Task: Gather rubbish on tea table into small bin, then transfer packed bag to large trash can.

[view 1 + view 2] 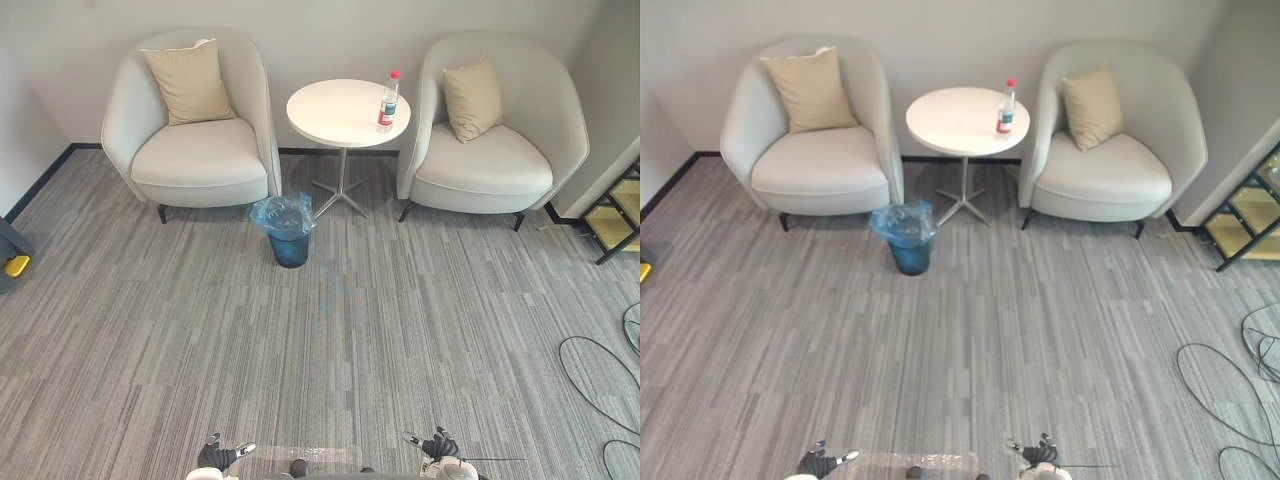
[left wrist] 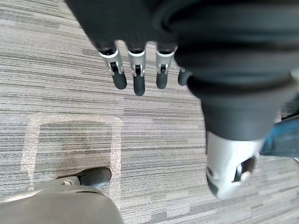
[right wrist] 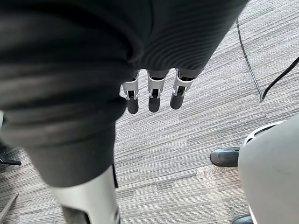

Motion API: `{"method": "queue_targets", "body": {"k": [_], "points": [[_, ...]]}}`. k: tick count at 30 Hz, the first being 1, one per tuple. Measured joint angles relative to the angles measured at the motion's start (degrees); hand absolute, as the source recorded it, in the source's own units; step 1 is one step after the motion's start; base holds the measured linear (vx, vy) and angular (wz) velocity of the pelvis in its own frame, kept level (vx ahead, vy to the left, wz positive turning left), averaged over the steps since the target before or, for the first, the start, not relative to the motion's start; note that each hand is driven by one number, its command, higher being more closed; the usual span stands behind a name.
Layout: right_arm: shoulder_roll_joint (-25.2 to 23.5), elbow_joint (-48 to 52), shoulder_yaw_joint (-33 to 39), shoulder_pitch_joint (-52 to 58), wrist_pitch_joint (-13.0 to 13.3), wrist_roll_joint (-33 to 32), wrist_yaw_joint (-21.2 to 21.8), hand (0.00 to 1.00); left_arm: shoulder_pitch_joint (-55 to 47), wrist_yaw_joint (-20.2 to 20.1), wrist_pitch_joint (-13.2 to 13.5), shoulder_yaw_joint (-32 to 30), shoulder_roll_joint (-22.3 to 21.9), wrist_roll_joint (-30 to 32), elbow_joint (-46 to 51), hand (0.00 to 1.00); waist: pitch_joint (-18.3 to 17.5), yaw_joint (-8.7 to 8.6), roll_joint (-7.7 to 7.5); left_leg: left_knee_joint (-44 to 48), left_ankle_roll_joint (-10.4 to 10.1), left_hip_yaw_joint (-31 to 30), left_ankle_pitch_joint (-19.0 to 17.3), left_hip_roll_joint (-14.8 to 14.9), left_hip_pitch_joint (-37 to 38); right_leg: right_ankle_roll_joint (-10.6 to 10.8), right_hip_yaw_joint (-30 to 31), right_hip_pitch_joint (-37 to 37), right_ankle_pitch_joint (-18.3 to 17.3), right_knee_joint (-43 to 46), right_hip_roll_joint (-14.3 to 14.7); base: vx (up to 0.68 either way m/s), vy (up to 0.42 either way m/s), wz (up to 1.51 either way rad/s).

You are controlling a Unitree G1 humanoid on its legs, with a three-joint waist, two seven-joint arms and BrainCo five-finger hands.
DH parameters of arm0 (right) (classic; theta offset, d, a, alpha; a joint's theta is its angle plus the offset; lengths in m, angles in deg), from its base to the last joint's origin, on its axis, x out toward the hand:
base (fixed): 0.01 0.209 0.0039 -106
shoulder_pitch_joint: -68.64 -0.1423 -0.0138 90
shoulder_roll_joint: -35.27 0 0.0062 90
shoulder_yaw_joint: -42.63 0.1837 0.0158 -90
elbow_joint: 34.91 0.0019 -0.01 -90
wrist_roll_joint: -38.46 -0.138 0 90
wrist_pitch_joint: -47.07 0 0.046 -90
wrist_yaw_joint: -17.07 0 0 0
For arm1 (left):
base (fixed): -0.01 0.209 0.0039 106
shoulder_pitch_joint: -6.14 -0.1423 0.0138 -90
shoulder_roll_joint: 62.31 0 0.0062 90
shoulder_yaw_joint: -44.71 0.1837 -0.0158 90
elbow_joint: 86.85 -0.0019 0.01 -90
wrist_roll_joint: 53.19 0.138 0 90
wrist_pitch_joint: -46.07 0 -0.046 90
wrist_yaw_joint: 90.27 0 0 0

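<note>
Blue-bagged small bin [image 1: 288, 232] hides its contents; bottle [image 1: 388, 100] tops tea table [image 1: 330, 115].

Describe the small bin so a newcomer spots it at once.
By the back wall, a round white table stands between two pale armchairs. On the carpet before its base, beside the left armchair, sits the small bin: dark blue, lined with a crinkled light-blue bag, unlike anything nearby.

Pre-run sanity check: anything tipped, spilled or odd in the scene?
Nothing stands out. The bottle stands upright on the tea table, near its right edge. The blue-lined small bin is upright on the carpet in front of it, with no spill. The left hand and right hand hang open and empty.
</note>
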Motion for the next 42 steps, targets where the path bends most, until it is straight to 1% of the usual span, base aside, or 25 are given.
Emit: {"method": "queue_targets", "body": {"k": [22, 24, 35, 39, 40, 41, 42], "points": [[0.0, -1.5, 0.2, -0.6, -0.3, -0.1, 0.2, 0.00, 0.4, 0.0, -0.2, 0.1, 0.2, 2.2, -0.2, 0.00, 0.4, 0.03, -0.37, 0.0, -0.1, 0.7, -0.1, 0.0, -0.1, 0.0, 0.6, 0.0, 0.2, -0.6, 0.1, -0.02, -0.022, -0.01], [0.0, -1.5, 0.2, -0.7, -0.4, -0.1, 0.3, 0.00, 0.7, 0.0, -0.8, 0.1, 0.3, 2.2, -0.3, 0.00, 0.8, 0.02, -0.47, 0.0, -0.1, 0.7, -0.1, 0.0, -0.1, 0.0, 0.6, 0.0, 0.2, -0.6, 0.1, 0.00, 0.000, 0.00], [-0.1, -1.5, 0.3, -1.1, -0.4, -0.5, 0.4, 0.00, 1.6, -0.1, -1.4, 1.8, 1.1, 2.2, -1.2, 0.00, 1.4, -0.16, -0.76, 0.2, -0.3, 1.1, -0.3, 0.1, -1.0, 0.0, 0.5, -0.2, 0.2, -1.1, 0.2, 0.00, 0.000, 0.00], [-0.1, -1.5, 0.7, -1.0, -0.4, -0.9, 0.4, 0.00, 1.9, -0.1, -2.0, 2.2, 1.2, 2.4, -1.2, 0.00, 1.4, -0.20, -0.78, 0.5, -1.0, 1.3, -0.8, 0.3, -1.2, -0.1, 0.4, -0.2, -0.1, -1.1, 0.4, 0.00, 0.000, 0.00], [-0.2, -1.5, 0.7, -0.9, -0.4, -1.2, 0.5, 0.00, 2.0, -0.1, -2.0, 2.2, 1.3, 2.4, -1.2, 0.00, 1.4, -0.26, -0.87, 2.3, -0.8, 1.4, -1.9, 0.4, -2.1, -0.2, 0.4, -0.2, -0.2, -1.0, 0.3, 0.03, -0.037, 0.02], [-0.2, -1.3, 0.9, -1.0, -0.3, -2.0, 0.6, 0.00, 2.4, -0.3, -2.0, 2.2, 1.6, 2.3, -1.1, 0.00, 2.1, -0.26, -1.06, 11.2, -1.6, 1.7, -6.3, 1.1, -5.6, -0.8, 0.4, -0.2, -1.0, 0.0, 0.3, 0.03, -0.051, 0.01], [-0.2, -1.3, 1.0, -1.0, -0.3, -2.3, 0.7, 0.00, 2.5, -0.4, -2.0, 2.1, 1.6, 2.3, -1.1, 0.00, 2.2, -0.26, -0.97, 14.3, -1.9, 2.1, -7.7, 1.5, -6.8, -1.0, 0.4, -0.2, -1.4, 0.4, 0.3, 0.01, -0.064, -0.03]]}}
